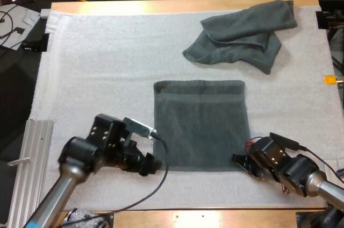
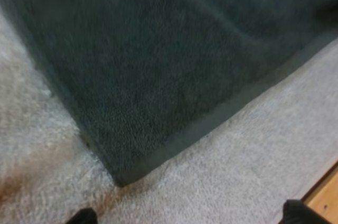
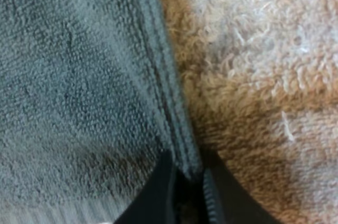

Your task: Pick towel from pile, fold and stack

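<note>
1. The towel (image 1: 200, 126) lies flat in the middle of the mat (image 1: 97, 66); the pile (image 1: 242, 34) sits far right.
2. Right jaws pinch only its near-right hem; so thin a bite may slip on lifting.
3. Left jaws stand released, just short of the near-left corner; lifting unevenly would skew the fold.

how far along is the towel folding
Done: one flat towel lies spread on the mat, apart from the crumpled pile. In hand: right gripper pinches its edge; left gripper is open just off the near left corner. Left: folding, stacking, then the pile.
</note>
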Motion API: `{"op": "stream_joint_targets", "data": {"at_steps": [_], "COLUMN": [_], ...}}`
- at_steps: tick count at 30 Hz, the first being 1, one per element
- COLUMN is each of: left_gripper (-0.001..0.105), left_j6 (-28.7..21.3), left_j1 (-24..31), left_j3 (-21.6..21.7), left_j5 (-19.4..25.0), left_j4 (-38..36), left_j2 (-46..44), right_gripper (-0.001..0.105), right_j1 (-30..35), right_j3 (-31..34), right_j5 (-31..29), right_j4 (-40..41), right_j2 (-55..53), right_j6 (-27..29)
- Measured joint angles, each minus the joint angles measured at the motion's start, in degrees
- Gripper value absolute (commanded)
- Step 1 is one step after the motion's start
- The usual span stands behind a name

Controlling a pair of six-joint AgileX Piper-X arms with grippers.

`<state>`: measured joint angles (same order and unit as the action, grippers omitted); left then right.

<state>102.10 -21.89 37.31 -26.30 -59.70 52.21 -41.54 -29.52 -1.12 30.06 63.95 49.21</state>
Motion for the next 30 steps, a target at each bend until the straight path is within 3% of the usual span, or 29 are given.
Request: {"op": "stream_joint_targets", "data": {"at_steps": [16, 30], "left_gripper": [0.066, 0.066], "left_j6": [0.00, 0.00], "left_j1": [-4.12, -3.99], "left_j3": [-0.06, 0.24], "left_j5": [1.48, 1.14], "left_j4": [9.52, 11.33], "left_j2": [22.57, 30.52], "right_gripper": [0.000, 0.000], "right_j1": [0.00, 0.00], "right_j3": [0.00, 0.00], "right_j5": [0.00, 0.00], "right_j4": [0.11, 0.11], "right_j2": [-0.32, -0.32], "right_j6": [0.00, 0.00]}}
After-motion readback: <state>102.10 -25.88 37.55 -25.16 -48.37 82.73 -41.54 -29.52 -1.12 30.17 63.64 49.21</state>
